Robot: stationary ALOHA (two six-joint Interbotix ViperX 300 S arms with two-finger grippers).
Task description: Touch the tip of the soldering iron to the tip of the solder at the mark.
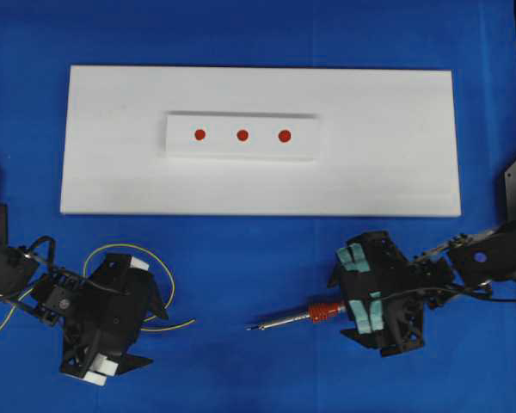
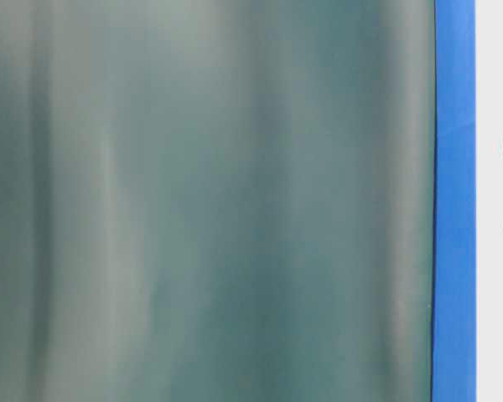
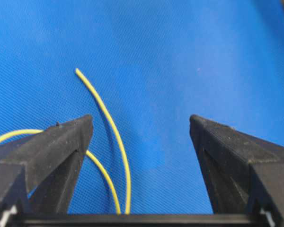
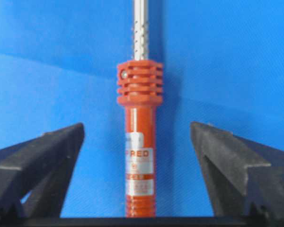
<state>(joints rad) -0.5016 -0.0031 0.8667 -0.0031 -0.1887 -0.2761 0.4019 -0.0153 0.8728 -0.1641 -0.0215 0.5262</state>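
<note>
Left claw [image 3: 141, 137] stands wide open, gripping nothing; the solder [image 3: 106, 123] lies loose on the blue counter [image 1: 241, 34] between its fingers (nearer the left one). Right claw [image 4: 137, 142] is likewise spread wide, the soldering iron [image 4: 139, 156] lying free between its fingers, touching neither, tip [image 1: 251, 327] well short of the white board [image 1: 396, 146].

A robotics lab bench: a blue cloth-covered table [image 1: 258, 34] carries a flat white rectangular board [image 1: 387, 163] with a raised white strip [image 1: 241, 148] bearing 3 red dots, flanked by 2 black robot arms.
</note>
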